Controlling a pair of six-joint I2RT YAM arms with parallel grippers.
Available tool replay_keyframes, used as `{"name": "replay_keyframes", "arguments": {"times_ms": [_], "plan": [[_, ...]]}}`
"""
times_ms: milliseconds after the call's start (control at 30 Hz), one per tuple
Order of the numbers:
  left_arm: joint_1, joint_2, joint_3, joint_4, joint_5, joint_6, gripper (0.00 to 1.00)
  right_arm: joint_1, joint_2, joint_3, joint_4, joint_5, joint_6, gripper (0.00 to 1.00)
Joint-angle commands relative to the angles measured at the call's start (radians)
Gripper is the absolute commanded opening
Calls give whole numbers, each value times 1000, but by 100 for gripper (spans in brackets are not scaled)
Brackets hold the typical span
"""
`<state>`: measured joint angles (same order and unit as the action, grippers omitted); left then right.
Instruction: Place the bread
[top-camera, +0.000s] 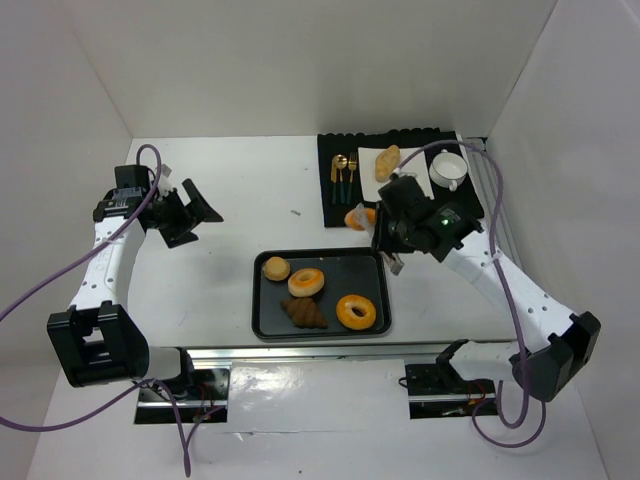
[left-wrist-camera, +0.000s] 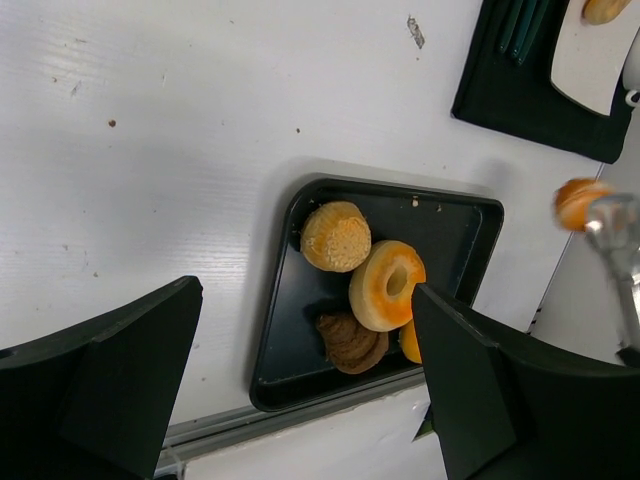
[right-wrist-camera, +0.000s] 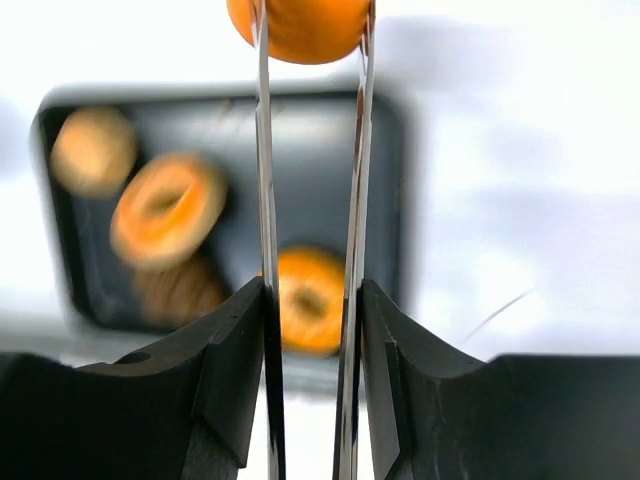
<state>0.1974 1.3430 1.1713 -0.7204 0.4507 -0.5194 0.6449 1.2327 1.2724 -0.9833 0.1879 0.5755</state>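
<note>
Jaws on the extended right arm (top-camera: 500, 275) pinch the glossy orange roll (right-wrist-camera: 310, 25); left arm's (top-camera: 105, 260) jaws, raised, stand open.

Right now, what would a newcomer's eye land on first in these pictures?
The right gripper pinches a glossy orange roll beside the black mat's near corner. The black tray at the table's front holds two ring-shaped pastries; the left gripper hangs open at left.

The top camera looks steeply down from behind the arm bases (top-camera: 100, 345), framing the whole black tray (top-camera: 365, 272). The left wrist camera views the tray from its left, nearer. The right wrist camera looks down from above its right side, blurred. All three share the tray and the orange roll (top-camera: 358, 217) beyond its far edge.
</note>
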Motion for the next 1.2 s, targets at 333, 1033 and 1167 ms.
{"name": "replay_keyframes", "arguments": {"times_ms": [333, 1033, 1167], "plan": [[4, 1, 16, 22, 46, 19, 100, -386, 361, 189, 357, 185, -299, 39], [4, 1, 16, 32, 65, 10, 100, -499, 383, 186, 477, 47, -325, 62], [4, -10, 16, 32, 65, 10, 100, -499, 392, 196, 459, 56, -325, 65]]}}
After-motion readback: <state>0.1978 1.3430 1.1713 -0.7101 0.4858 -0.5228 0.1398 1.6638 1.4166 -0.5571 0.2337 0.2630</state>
